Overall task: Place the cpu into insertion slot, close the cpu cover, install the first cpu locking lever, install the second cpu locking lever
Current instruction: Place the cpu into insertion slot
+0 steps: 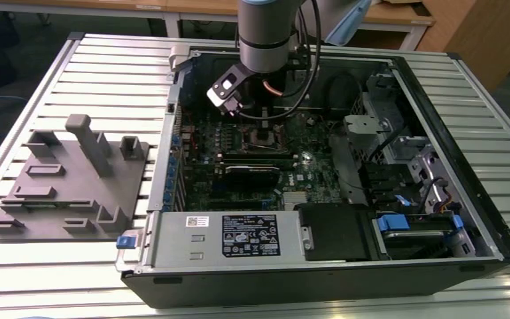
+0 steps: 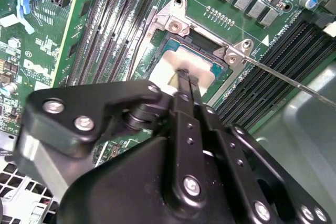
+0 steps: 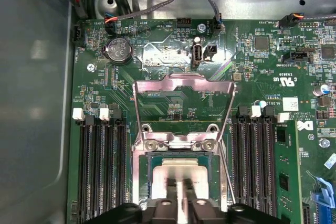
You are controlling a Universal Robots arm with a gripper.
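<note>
The cpu [image 3: 181, 167], a square chip with a dull silver top, lies in the insertion slot [image 3: 143, 182] on the green motherboard. It also shows in the second wrist view as the cpu [image 2: 169, 60]. The cpu cover [image 3: 184, 83], a grey metal frame with a window, stands tilted open beyond the slot. My gripper [image 2: 184, 77] hangs straight over the chip, shut, its tips at the chip's top with nothing seen between them. A thin wire locking lever [image 2: 294, 80] juts out unlatched beside the slot. In the exterior view my gripper [image 1: 257, 119] is low inside the computer case, above the insertion slot [image 1: 262, 137].
Rows of memory slots [image 3: 100, 166] flank the socket on both sides. A black card [image 1: 253, 169] lies just in front of it, and a power supply [image 1: 237, 236] nearer still. A grey fixture block [image 1: 69, 186] sits on the slatted table at the exterior view's left.
</note>
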